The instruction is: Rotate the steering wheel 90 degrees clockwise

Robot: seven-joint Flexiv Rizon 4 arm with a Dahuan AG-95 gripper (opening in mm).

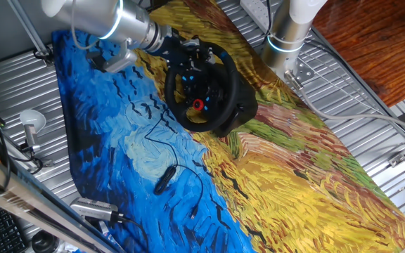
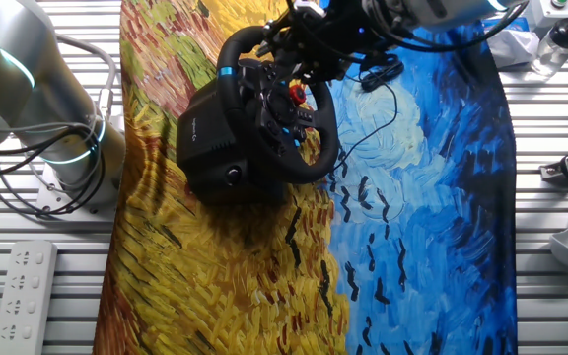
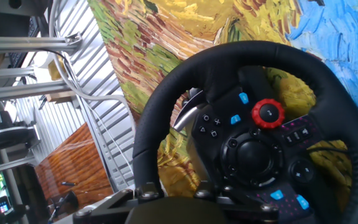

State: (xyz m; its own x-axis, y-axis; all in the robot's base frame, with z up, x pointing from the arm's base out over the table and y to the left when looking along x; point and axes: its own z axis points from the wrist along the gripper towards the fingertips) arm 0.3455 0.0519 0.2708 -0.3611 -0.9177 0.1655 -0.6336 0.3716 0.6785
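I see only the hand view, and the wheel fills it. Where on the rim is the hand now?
Observer: The hand is at the top of the wheel, at the rim's highest part.
Operator: What does the wheel stand on?
Observer: On a bulky black base behind it, which sits on the yellow part of the cloth.
Operator: Does anything lie near the wheel?
Observer: A small black device with a thin cable lies on the blue part of the cloth, apart from the wheel.
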